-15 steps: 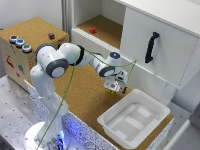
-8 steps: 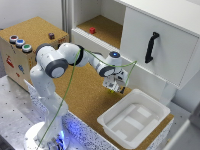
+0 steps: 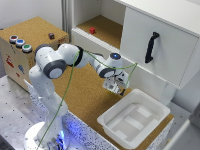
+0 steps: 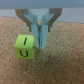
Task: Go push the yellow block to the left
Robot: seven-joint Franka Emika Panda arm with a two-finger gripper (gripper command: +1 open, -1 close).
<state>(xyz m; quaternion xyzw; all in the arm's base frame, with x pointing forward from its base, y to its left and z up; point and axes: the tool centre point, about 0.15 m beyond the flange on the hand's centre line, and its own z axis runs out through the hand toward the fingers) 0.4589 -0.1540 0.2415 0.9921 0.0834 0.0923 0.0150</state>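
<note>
1. Looking across the exterior view, we saw a cork-covered tabletop (image 3: 85,102) running from a wooden box on the exterior view's left to a white cabinet on the exterior view's right.
2. The cabinet (image 3: 150,40) stood at the back, with an open cork-floored shelf and a closed door carrying a black handle (image 3: 151,47). A small red block (image 3: 92,30) sat on that shelf.
3. The wooden box (image 3: 30,47) had a cork top; three round buttons (image 3: 20,43) sat near its front edge and a dark purple block (image 3: 51,35) lay further back on it.
4. A white plastic tray (image 3: 107,120) rested on the tabletop toward the exterior view's lower right, near the arm's wrist.
5. The white arm (image 3: 50,65) rose from its base at the exterior view's lower left and reached out over the cork, a green cable (image 3: 67,85) looping along it.
6. The gripper (image 4: 40,40) pointed down at the cork just in front of the cabinet. In the wrist view we saw its two fingers (image 4: 44,31) pressed together, with no gap between them and nothing pinched.
7. The yellow block (image 4: 25,46) lay on the cork below the closed fingers; we judged them raised clear of it. Its faces bore dark markings. In the exterior view we could not make it out beneath the wrist.
</note>
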